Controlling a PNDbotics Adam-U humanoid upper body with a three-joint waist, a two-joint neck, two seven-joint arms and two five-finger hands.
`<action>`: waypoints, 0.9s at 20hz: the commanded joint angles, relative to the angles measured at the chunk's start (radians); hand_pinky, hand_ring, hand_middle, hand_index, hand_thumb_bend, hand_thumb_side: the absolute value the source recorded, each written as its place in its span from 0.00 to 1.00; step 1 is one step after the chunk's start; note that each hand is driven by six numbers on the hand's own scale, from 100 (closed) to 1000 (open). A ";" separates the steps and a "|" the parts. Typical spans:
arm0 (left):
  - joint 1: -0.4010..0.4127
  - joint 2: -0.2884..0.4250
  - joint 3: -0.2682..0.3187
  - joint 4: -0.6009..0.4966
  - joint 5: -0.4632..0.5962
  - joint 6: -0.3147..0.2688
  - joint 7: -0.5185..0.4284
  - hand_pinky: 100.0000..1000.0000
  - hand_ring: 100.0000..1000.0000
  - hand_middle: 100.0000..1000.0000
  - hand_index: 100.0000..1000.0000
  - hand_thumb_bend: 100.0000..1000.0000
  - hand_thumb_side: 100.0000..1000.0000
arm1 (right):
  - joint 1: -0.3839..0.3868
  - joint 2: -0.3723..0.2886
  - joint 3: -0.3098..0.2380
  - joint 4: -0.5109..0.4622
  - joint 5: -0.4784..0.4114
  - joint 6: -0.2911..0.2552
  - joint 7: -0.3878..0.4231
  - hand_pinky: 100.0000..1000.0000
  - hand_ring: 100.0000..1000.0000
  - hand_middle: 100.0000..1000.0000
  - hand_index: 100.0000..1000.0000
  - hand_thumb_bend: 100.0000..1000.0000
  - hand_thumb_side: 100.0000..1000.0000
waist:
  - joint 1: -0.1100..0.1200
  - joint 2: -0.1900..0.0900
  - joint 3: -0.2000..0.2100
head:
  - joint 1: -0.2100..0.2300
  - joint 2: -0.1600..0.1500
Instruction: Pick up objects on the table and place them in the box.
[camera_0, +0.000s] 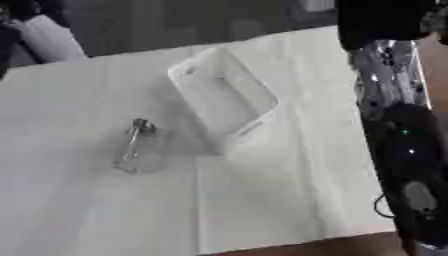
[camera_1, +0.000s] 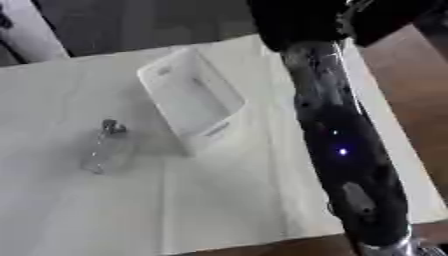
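A small clear bottle (camera_0: 136, 147) with a dark cap lies on its side on the white cloth, left of centre. A white open-topped box (camera_0: 227, 95) stands just right of it and further back, tilted in the view, with nothing visible inside. My right arm (camera_1: 341, 140), black with silver joints, runs from the upper right down past the lower right edge, to the right of the box. Its hand is at the top edge of the picture. My left hand shows in no view.
The white cloth (camera_0: 280, 200) covers the table; brown wood (camera_1: 411, 100) shows along the right side and the near edge. A white shape (camera_0: 48, 35) stands beyond the far left corner.
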 joint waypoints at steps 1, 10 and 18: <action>-0.012 0.048 0.011 0.002 -0.008 -0.027 -0.023 0.52 0.64 0.84 0.93 0.58 0.44 | -0.008 -0.013 -0.002 -0.016 0.006 -0.028 0.033 0.63 0.78 0.90 0.45 0.00 0.79 | 0.001 -0.012 0.001 | 0.089 0.000; -0.017 0.091 -0.021 0.058 -0.142 -0.153 -0.125 0.53 0.64 0.84 0.94 0.62 0.40 | -0.017 -0.018 0.003 -0.021 0.010 -0.031 0.033 0.62 0.78 0.90 0.44 0.00 0.79 | 0.000 -0.002 -0.004 | 0.154 0.000; -0.021 0.072 -0.052 0.147 -0.280 -0.119 -0.102 0.46 0.60 0.84 0.91 0.54 0.56 | -0.017 -0.021 0.007 -0.026 0.017 -0.028 0.033 0.63 0.78 0.91 0.43 0.00 0.79 | 0.001 0.006 -0.013 | 0.146 0.000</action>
